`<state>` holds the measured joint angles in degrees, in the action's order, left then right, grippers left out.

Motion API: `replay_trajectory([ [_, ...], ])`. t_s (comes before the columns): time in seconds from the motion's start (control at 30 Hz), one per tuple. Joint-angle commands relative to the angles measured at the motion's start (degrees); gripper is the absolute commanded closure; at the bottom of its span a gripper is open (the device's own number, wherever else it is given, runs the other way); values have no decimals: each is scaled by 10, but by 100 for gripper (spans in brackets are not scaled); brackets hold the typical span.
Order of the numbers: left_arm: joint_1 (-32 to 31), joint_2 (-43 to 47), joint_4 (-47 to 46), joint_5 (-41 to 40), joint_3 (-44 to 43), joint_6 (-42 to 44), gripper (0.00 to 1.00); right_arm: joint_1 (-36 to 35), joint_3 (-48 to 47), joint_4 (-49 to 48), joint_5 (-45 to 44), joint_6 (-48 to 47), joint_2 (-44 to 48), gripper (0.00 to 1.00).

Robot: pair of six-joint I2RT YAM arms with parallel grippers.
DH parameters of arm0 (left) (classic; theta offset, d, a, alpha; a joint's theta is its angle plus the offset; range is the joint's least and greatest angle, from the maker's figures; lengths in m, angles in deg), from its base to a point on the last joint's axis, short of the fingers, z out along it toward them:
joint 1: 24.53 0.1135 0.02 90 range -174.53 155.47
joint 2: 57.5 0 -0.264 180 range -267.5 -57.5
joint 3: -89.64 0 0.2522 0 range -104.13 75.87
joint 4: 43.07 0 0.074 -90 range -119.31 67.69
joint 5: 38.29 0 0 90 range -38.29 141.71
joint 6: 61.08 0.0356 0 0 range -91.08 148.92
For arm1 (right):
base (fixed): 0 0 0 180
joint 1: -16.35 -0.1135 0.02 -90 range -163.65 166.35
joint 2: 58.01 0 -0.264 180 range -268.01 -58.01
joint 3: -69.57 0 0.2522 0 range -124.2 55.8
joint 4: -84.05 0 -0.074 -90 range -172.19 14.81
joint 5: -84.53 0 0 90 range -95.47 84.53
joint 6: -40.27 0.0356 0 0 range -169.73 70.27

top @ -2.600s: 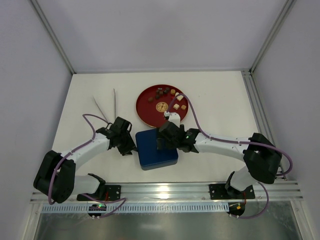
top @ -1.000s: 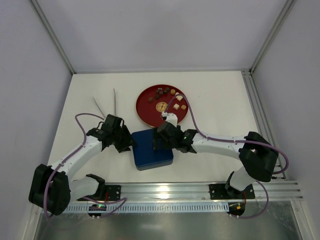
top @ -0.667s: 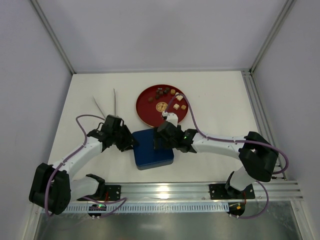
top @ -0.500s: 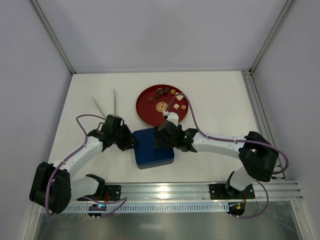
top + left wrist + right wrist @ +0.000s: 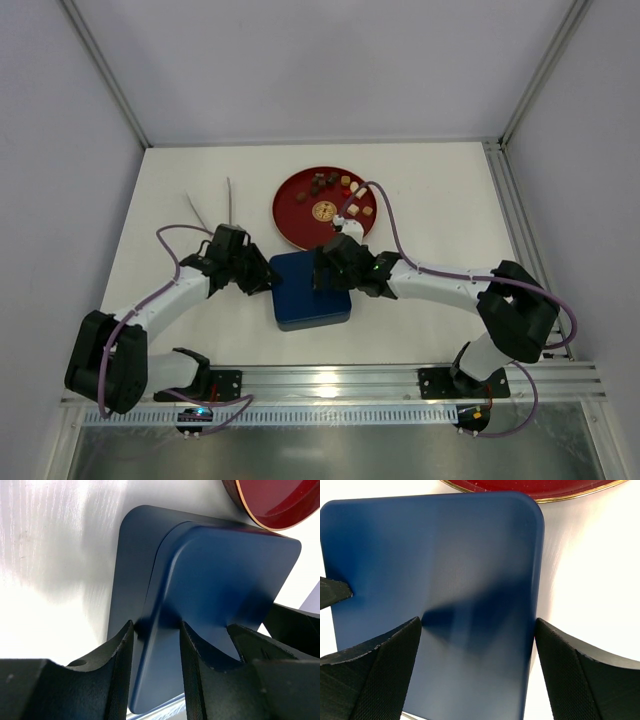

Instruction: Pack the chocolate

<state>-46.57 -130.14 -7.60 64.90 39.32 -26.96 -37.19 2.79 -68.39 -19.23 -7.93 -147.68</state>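
The chocolate point(image 5: 338, 184) is several tiny brown, cream and reddish pieces on a red plate point(image 5: 296, 214), around a gold emblem point(image 5: 323, 211). A dark blue square lid point(image 5: 312, 298) sits in front of the plate, raised over its blue base point(image 5: 131, 570). My left gripper point(image 5: 262, 281) is at the lid's left edge; in the left wrist view point(image 5: 156, 630) its fingers close on the lid's rim point(image 5: 225, 580). My right gripper point(image 5: 327, 272) hangs over the lid, wide open point(image 5: 477, 625), one finger at the lid's right side point(image 5: 445, 555).
Two thin white sticks point(image 5: 229, 201) lie on the white table left of the plate. The plate's rim shows in the left wrist view point(image 5: 280, 505) and the right wrist view point(image 5: 520, 486). A metal rail point(image 5: 330, 378) runs along the near edge.
The blue box has slid a little right and toward the plate with both grippers on it. The left gripper followed toward the plate; the right gripper shifted slightly toward the plate.
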Motion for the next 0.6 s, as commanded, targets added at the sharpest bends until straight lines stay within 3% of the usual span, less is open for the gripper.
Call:
replay_trajectory([
  [0.0, -7, -67, 99, -75, 65, 15, 66, -6, 33, 14, 49, -10, -41, 10],
  [0.57, -7, -92, 91, -65, 69, 13, 65, 35, 135, -83, 121, 5, -44, 13],
])
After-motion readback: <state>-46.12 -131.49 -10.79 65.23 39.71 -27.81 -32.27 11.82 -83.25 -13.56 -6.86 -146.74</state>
